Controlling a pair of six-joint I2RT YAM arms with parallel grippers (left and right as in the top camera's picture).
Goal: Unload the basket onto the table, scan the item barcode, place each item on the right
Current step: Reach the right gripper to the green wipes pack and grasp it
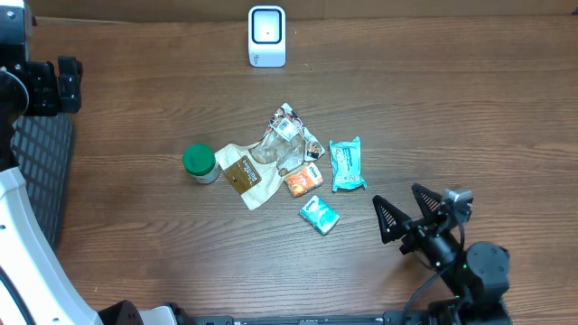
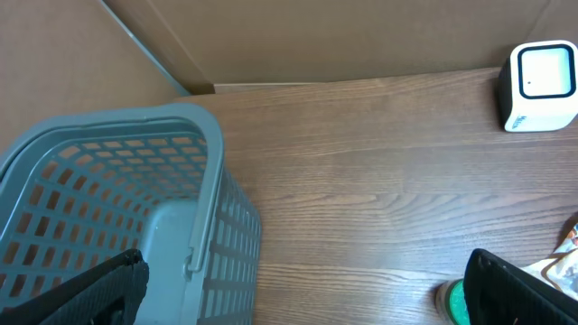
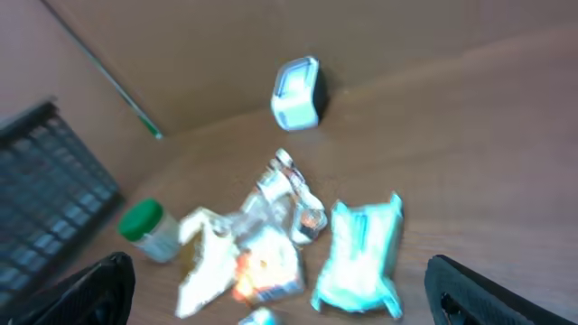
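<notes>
**Step in hand:** select and pick one item for scanning. No item is held.

- **Claws:** The right claw (image 1: 396,193) has its jaws fully apart and empty, just right of the heap of items. The left claw (image 2: 305,262) is likewise spread wide and empty, above the grey basket (image 2: 108,199) at the far left.
- **Items and scanner:** The items lie loosely heaped at the centre of the table (image 1: 470,108). The scanner (image 1: 266,36) stands upright at the far edge, well apart from them.
- **Recommended target:** The small teal packet (image 1: 319,215) lies at the near edge of the heap. The larger teal packet (image 1: 347,164) is an alternative.
- **Pick:** Descend squarely and close across the narrow width. Avoid dragging the neighbouring orange packet (image 1: 303,181).
- **Barcode:** Its position cannot be determined. Expect to turn the packet before the scanner window.
</notes>
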